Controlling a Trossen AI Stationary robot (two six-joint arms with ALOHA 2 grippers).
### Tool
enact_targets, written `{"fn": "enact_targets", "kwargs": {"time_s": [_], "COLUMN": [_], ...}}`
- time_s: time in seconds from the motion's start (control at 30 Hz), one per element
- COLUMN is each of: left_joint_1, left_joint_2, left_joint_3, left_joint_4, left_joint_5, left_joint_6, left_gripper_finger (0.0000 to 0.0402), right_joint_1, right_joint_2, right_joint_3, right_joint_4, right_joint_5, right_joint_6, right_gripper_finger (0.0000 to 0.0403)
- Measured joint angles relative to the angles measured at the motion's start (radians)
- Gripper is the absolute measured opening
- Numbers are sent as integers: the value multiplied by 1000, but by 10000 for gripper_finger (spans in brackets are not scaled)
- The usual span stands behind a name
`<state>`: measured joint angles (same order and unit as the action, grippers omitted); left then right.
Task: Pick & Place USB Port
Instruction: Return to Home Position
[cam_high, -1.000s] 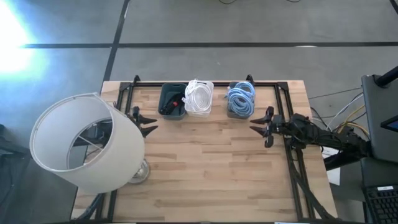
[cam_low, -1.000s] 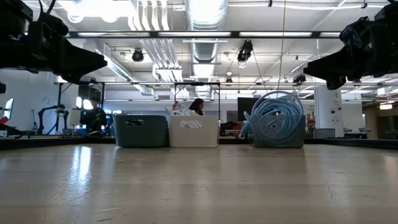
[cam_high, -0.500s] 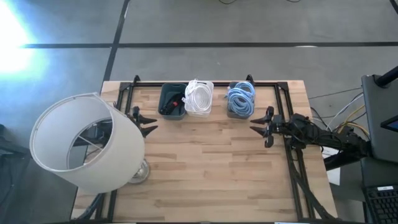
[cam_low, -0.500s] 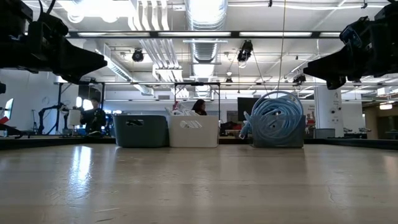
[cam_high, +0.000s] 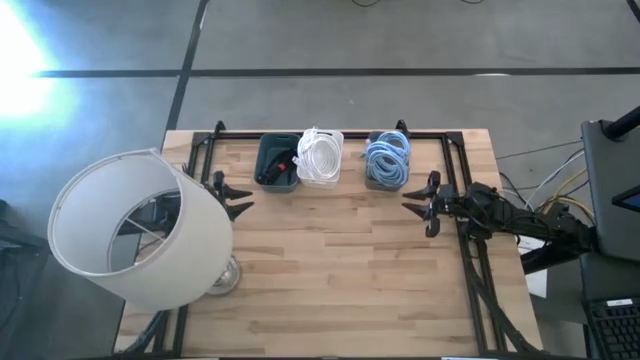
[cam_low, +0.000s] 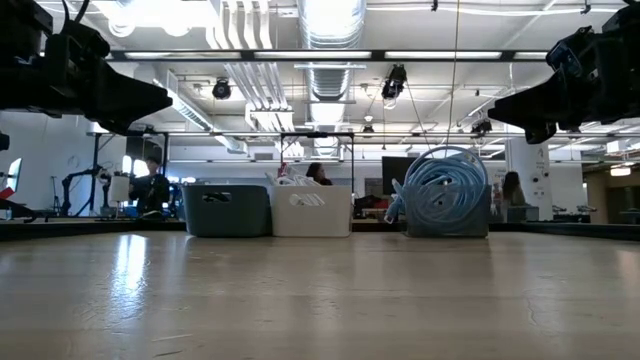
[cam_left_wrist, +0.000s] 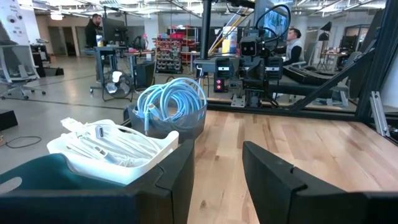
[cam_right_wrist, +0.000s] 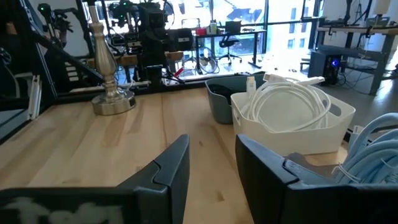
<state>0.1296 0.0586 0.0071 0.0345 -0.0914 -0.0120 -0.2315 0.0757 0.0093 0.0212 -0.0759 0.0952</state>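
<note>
Three bins stand in a row on the table's far edge: a dark grey bin (cam_high: 278, 165) holding a black and red item, a white bin (cam_high: 320, 158) of white cables, and a grey bin (cam_high: 386, 162) of coiled blue cable. I cannot make out the USB port. My left gripper (cam_high: 238, 197) hovers level at the table's left side, open and empty, as the left wrist view (cam_left_wrist: 217, 168) shows. My right gripper (cam_high: 420, 200) hovers level at the right side, open and empty (cam_right_wrist: 210, 163).
A lamp with a large white shade (cam_high: 130, 230) and a metal base (cam_high: 225, 277) stands at the table's near left. A black frame (cam_high: 462, 170) runs along the table's sides and far edge. Bare wood (cam_high: 330, 260) lies between the arms. People show in the room beyond (cam_low: 318, 172).
</note>
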Motion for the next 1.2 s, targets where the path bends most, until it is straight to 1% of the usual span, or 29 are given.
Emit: {"fn": "enact_targets", "kwargs": {"time_s": [0.37, 0.83, 1.2], "left_joint_1": [0, 0, 0], "left_joint_2": [0, 0, 0], "left_joint_3": [0, 0, 0], "left_joint_4": [0, 1, 1], "left_joint_5": [0, 0, 1], "left_joint_6": [0, 0, 0], "left_gripper_finger": [140, 140, 140], "right_joint_1": [0, 0, 0], "right_joint_2": [0, 0, 0], "right_joint_3": [0, 0, 0], "right_joint_4": [0, 0, 0], "right_joint_5": [0, 0, 0], "right_joint_6": [2, -1, -1], "right_gripper_finger": [137, 121, 134]}}
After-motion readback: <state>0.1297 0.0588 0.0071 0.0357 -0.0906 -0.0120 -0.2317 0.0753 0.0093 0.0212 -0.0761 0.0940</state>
